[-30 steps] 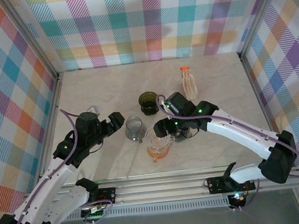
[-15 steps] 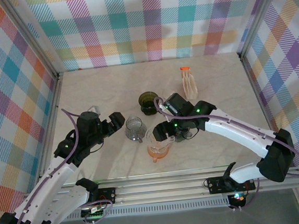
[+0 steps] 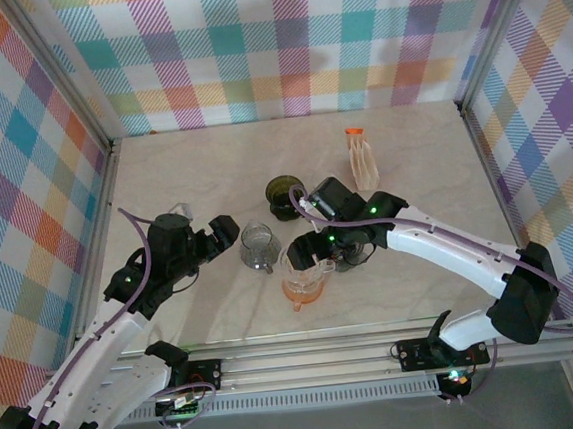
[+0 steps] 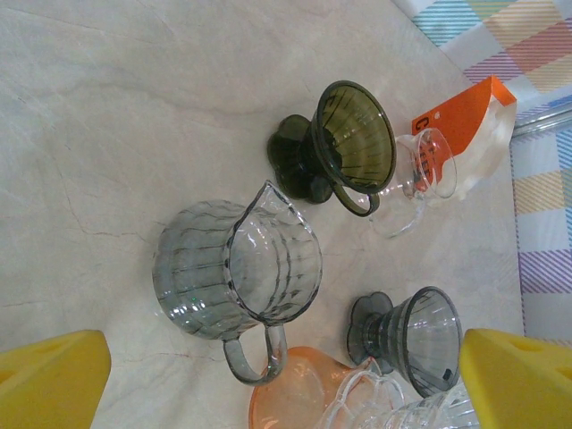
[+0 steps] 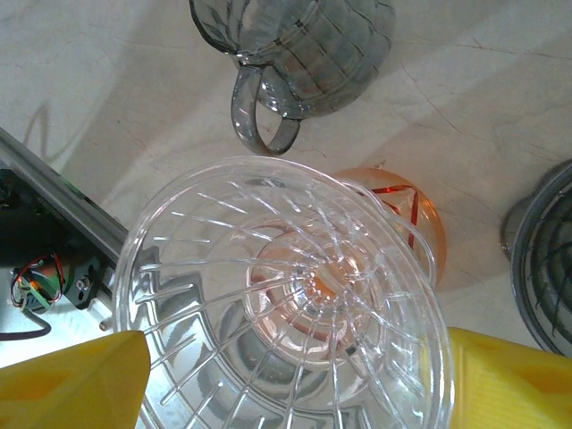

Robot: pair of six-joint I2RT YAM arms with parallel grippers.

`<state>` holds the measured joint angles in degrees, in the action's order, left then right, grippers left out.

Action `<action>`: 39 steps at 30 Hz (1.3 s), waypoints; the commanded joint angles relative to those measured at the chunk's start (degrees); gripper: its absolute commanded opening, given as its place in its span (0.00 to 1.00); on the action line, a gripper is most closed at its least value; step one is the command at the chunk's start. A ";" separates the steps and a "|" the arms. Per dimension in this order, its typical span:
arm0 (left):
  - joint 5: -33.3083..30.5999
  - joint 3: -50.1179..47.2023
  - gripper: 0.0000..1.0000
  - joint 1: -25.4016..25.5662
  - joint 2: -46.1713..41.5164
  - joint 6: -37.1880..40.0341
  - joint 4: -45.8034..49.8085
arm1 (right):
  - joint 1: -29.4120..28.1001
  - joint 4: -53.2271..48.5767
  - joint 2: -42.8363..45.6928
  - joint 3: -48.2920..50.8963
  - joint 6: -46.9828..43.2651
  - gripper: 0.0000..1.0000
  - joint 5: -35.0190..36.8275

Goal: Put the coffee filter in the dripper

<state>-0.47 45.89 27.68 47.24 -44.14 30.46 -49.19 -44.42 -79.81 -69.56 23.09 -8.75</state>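
Where the overhead view shows the middle of the pale marbled counter (image 3: 193,172), a clear ribbed plastic dripper (image 3: 301,265) sits stacked on an orange translucent pitcher (image 3: 301,293). The right claw (image 3: 317,252) is positioned at this stack. In the right wrist view, the clear ribbed plastic dripper (image 5: 286,295) lies between the two yellow fingers (image 5: 71,380). These stand wide apart at the lower corners of the frame, one on each side of the rim. They do not clamp the rim.

The packet of pale paper coffee filters with an orange top (image 3: 362,160) is upper right of centre in the overhead view, well apart from the stack and from both claws.

The left claw (image 3: 218,235) is left of centre, fingers spread apart and clear of every item. In the left wrist view:
- its yellow fingers (image 4: 514,375) occupy the lower corners;
- a grey ribbed glass pitcher (image 4: 237,268) with a handle is at centre;
- a dark green glass dripper (image 4: 349,143) is above the pitcher;
- a smoke-grey dripper (image 4: 420,335) is at lower right;
- the packet (image 4: 465,134) is at upper right.
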 commanded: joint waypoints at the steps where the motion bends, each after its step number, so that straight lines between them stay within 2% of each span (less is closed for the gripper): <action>1: 0.26 0.41 1.00 0.35 0.40 -0.12 0.31 | -0.39 1.86 -0.26 -0.97 -0.55 0.81 -1.77; 13: -0.15 0.35 1.00 0.35 0.52 -0.41 0.83 | -0.43 2.08 -0.74 -0.89 0.20 0.83 1.09; 20: -0.81 0.87 1.00 0.32 0.56 -0.50 1.33 | -0.40 1.57 1.20 -0.54 1.62 0.83 8.14; 27: -1.49 1.66 1.00 0.35 0.57 -0.62 1.84 | -0.07 1.38 5.36 -1.61 0.98 0.83 19.72; 31: -1.02 2.73 1.00 0.32 1.55 0.31 1.75 | 4.68 1.37 6.00 -2.75 -0.15 0.76 21.50; 39: -3.75 5.29 1.00 0.34 4.00 -1.12 3.17 | 21.56 4.31 -0.75 -7.70 -3.14 0.59 19.47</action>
<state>-2.13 49.43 27.68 51.00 -44.23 31.79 -31.79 -41.95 -77.62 -74.37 21.37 10.72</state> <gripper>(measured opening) 0.999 0.611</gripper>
